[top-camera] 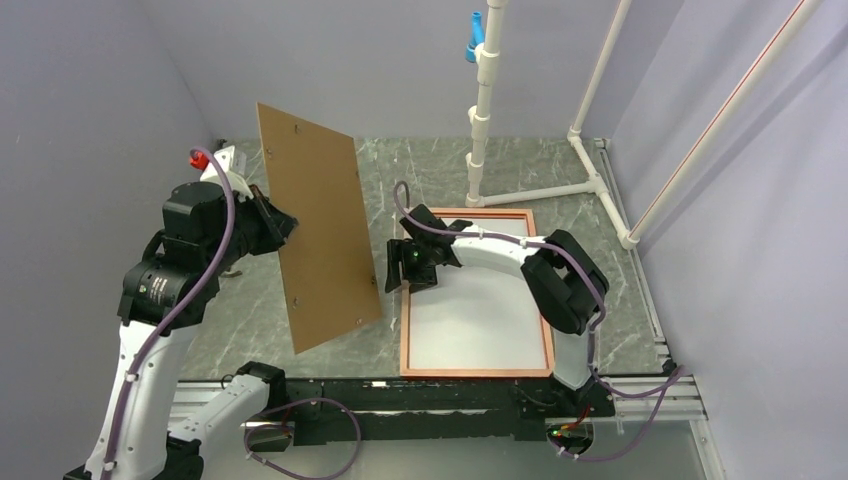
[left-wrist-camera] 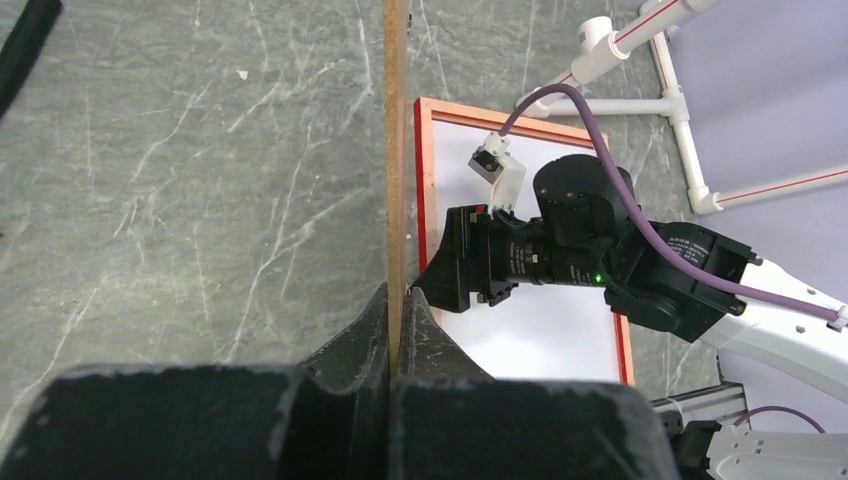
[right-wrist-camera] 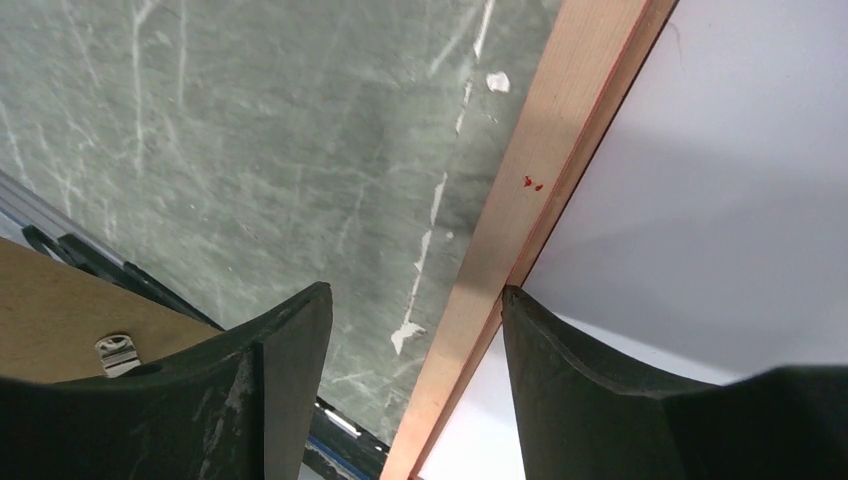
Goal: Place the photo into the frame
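Note:
The frame [top-camera: 544,300] lies flat on the table right of centre, its copper-orange back edge up. Inside it lies the photo [top-camera: 475,325], plain white back up, its print hidden. My right gripper [top-camera: 397,268] hovers open at the frame's left rail [right-wrist-camera: 530,180], one finger over the table and one over the photo [right-wrist-camera: 720,200]. My left gripper [left-wrist-camera: 398,300] is shut on the edge of the brown backing board [top-camera: 315,240], which it holds upright left of the frame [left-wrist-camera: 428,170].
A white pipe stand [top-camera: 480,120] with a blue piece [top-camera: 474,38] on top rises behind the frame, its feet running along the back right. Walls close in on the left and right. A metal rail [top-camera: 420,395] lines the near edge.

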Robot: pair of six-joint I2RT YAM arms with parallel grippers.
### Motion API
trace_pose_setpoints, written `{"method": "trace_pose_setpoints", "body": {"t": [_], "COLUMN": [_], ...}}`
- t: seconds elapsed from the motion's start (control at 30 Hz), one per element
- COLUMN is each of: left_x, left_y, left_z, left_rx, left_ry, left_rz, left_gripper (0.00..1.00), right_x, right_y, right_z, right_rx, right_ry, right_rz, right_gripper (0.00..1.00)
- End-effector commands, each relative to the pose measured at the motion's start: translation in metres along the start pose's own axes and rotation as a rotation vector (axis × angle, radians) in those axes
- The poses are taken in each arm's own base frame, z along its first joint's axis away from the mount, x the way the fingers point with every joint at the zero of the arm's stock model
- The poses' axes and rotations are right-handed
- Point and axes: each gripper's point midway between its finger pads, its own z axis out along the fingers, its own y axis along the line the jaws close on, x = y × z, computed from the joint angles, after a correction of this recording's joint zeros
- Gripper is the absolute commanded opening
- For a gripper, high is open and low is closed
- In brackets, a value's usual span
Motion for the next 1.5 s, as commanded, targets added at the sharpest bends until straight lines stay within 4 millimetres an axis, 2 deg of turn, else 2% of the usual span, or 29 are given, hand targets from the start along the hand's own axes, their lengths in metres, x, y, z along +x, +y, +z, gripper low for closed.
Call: {"method": "trace_pose_setpoints", "body": {"t": [0.0,0.17,0.33,0.47,0.57,0.73,0.9,1.07,1.27,1.47], "left_x": [-0.040,-0.043,-0.042,-0.039,-0.037,-0.030,-0.022,-0.015,-0.012,-0.007], "left_y": [-0.016,-0.013,-0.014,-0.029,-0.049,-0.072,-0.091,-0.100,-0.109,-0.106], "left_z": [-0.025,-0.030,-0.029,-0.025,-0.023,-0.018,-0.020,-0.022,-0.029,-0.028], "left_rx": [0.050,0.030,0.039,0.127,0.241,0.391,0.525,0.620,0.775,0.831], "left_ry": [-0.162,-0.175,-0.171,-0.157,-0.159,-0.127,-0.095,-0.080,-0.069,-0.053], "left_rz": [0.027,0.043,0.048,0.039,0.028,-0.006,-0.042,-0.100,-0.172,-0.217], "left_gripper": [0.00,0.00,0.00,0.00,0.00,0.00,0.00,0.00,0.00,0.00], "right_x": [-0.026,-0.027,-0.030,-0.038,-0.043,-0.045,-0.038,-0.033,-0.030,-0.030], "right_y": [0.034,0.034,0.030,0.025,0.022,0.015,-0.005,-0.013,0.001,0.021], "right_z": [-0.007,-0.025,-0.062,-0.104,-0.141,-0.200,-0.223,-0.240,-0.256,-0.278], "right_rx": [-0.088,-0.084,-0.126,-0.191,-0.265,-0.415,-0.481,-0.625,-0.750,-0.880], "right_ry": [-0.062,-0.075,-0.130,-0.212,-0.298,-0.449,-0.480,-0.494,-0.494,-0.505], "right_rz": [-0.028,-0.044,-0.039,-0.037,-0.038,-0.041,-0.038,-0.048,-0.137,-0.180], "right_gripper": [0.66,0.69,0.75,0.84,0.97,0.99,1.00,0.99,0.98,0.95]}}
